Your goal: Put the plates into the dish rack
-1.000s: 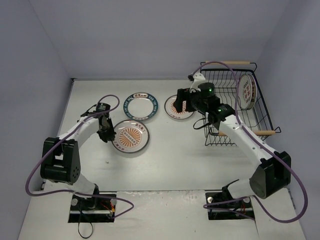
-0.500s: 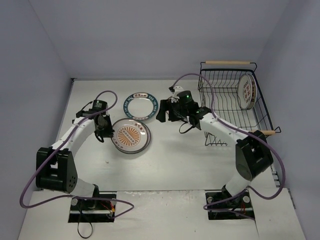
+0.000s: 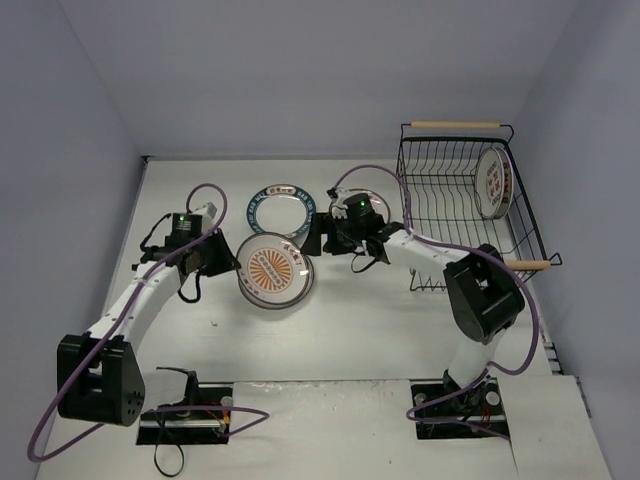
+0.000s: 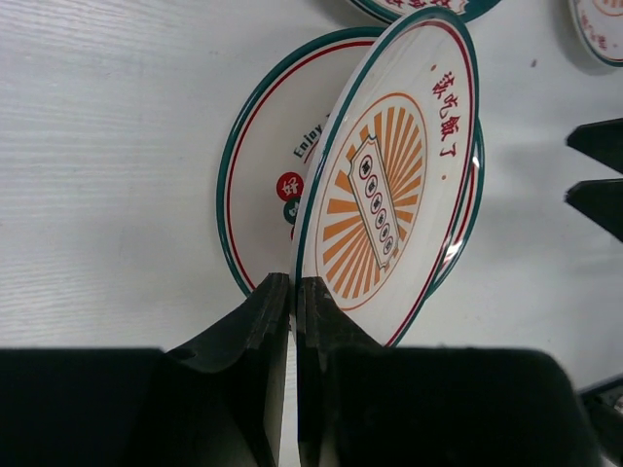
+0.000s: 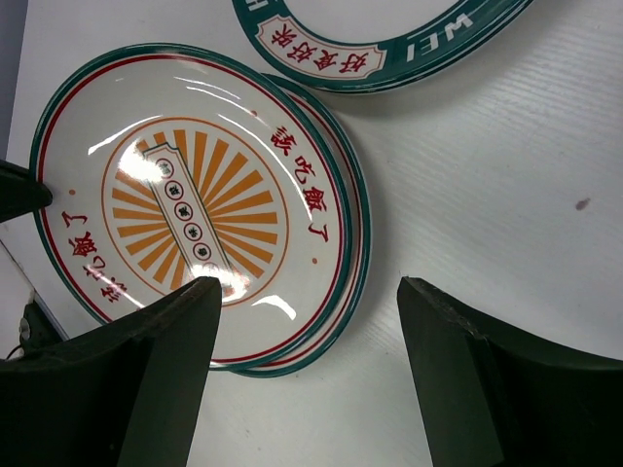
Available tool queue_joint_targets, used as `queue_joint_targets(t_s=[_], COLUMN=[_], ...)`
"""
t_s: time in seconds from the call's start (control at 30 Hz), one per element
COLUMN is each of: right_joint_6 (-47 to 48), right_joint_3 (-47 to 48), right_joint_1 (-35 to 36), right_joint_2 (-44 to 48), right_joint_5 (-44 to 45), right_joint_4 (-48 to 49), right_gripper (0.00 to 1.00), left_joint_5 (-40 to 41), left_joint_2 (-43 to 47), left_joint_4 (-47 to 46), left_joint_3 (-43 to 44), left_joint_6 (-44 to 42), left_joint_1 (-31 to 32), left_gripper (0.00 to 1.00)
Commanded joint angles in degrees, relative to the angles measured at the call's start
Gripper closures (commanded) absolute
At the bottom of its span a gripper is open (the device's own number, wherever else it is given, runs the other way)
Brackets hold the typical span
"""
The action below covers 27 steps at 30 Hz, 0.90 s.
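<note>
My left gripper is shut on the left rim of an orange sunburst plate and tilts it up off a second plate. In the left wrist view the jaws pinch the sunburst plate above the lower plate. My right gripper is open and empty just right of that plate. In the right wrist view it hangs over the right edge of the sunburst plate. The dish rack stands at the far right with two plates upright inside.
A dark teal rim plate lies behind the sunburst plate and shows in the right wrist view. Another plate lies partly hidden behind my right arm. The rack's wooden handles run along its far and near ends.
My right gripper has swung left from beside the rack to the sunburst plate. My left gripper has lifted and tilted that plate, shifting it slightly right.
</note>
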State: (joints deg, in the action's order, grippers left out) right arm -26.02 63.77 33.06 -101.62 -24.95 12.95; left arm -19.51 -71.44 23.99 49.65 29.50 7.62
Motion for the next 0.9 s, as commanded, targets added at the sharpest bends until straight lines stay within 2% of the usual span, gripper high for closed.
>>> queue_joint_targets(t_s=[0.0,0.4,0.87], right_joint_6=[-0.9,4.0,6.4], right_joint_3=[-0.5,-1.5,-0.8], right_joint_1=[0.2,-2.5,-5.6], right_joint_2=[-0.1,-1.4,-3.0], right_joint_5=[-3.3,-6.4,-19.2], right_joint_4=[6.6,8.8,13.6], right_gripper=[0.26,0.26,0.29], left_joint_5=[-6.9,-12.1,-16.4], left_joint_2=[2.5,4.1,6.3], left_joint_4=[-9.2,-11.2,-13.6], left_joint_3=[0.6,3.6,6.7], left_joint_6=[2.9,3.5,6.9], left_joint_1=[-0.6,-0.9,-0.9], left_gripper=[1.0,1.0,1.0])
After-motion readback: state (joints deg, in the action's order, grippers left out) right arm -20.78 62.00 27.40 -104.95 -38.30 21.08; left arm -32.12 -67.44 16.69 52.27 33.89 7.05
